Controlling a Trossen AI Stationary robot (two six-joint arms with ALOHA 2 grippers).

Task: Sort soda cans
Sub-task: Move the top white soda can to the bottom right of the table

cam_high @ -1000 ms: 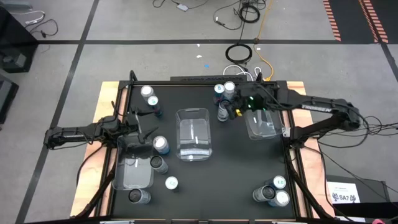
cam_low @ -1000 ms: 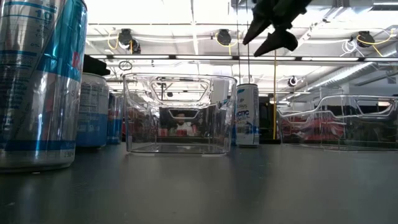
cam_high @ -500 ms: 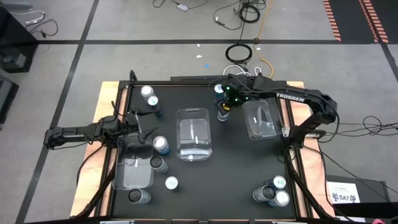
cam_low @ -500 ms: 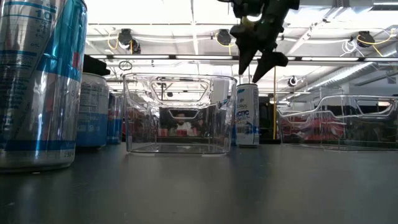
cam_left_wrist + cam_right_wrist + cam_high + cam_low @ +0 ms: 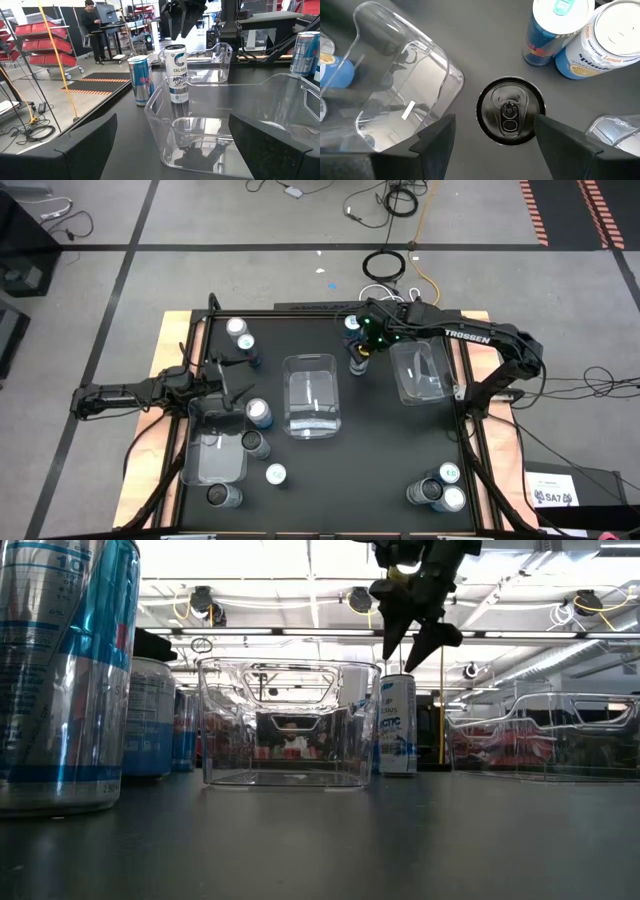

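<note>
right gripper: right gripper (image 5: 507,137) hangs straight above the dark-topped white-and-black metal can (image 5: 509,110), fingers spread, nothing between them; in the low view it (image 5: 412,632) sits just above the can rim (image 5: 397,725), not touching
target can: upright on the black table (image 5: 380,460) near the far edge, between the middle clear plastic bin (image 5: 311,395) and the right clear plastic bin (image 5: 420,372)
neighbours: blue-and-silver can with teal tab (image 5: 554,30) and white-and-blue citrus can (image 5: 605,40) stand just beside the target, towards the far edge
left gripper: left gripper (image 5: 172,150) waits near the left edge, fingers spread wide, empty, facing the middle clear bin
other cans: two (image 5: 240,336) at the far-left corner, four around the left bin, three (image 5: 438,488) at the near-right corner
risk 1: finger spread looks only a little wider than the can top; if descent is off-centre, a fingertip lands on the rim and tips the can
risk 2: tipped can rolls into the blue can or against the middle bin wall
risk 3: one finger comes down on the side close to the two neighbours; it could clip them and knock them over
risk 4: shallow grip near the top on smooth metal, can may slip or swing on lift
risk 5: bin wall close on the other side, finger could catch its lip
judgement: centring before closing matters most
</note>
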